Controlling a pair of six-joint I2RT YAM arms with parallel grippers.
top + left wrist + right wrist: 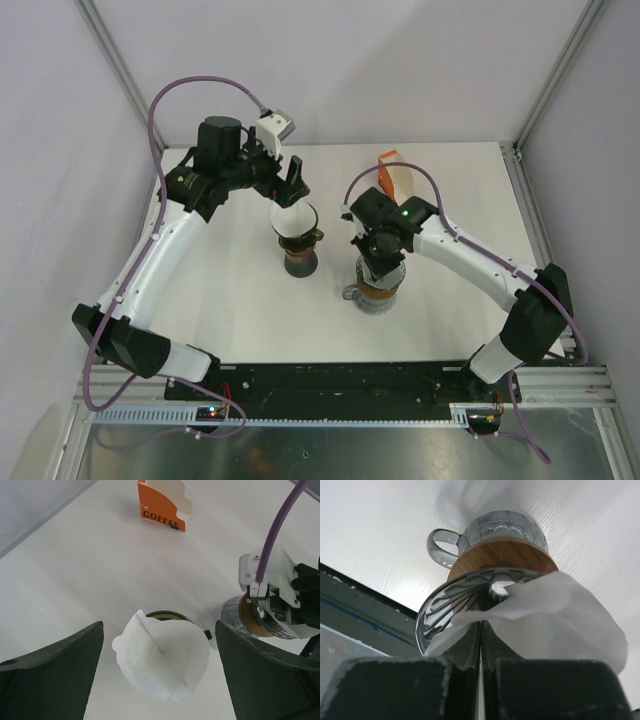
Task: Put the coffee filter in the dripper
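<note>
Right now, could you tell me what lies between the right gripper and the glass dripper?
The white filter, pinched by the shut right gripper and draped over the rim of the glass dripper; the right wrist view shows it.

The coffee filter (560,617) is matt white paper; the dripper (447,602) is glossy and clear with a wooden collar (505,560).

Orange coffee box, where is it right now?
In the top view the orange coffee box stands near the far edge of the table, right of the middle, just behind the right arm and its glass dripper.
</note>
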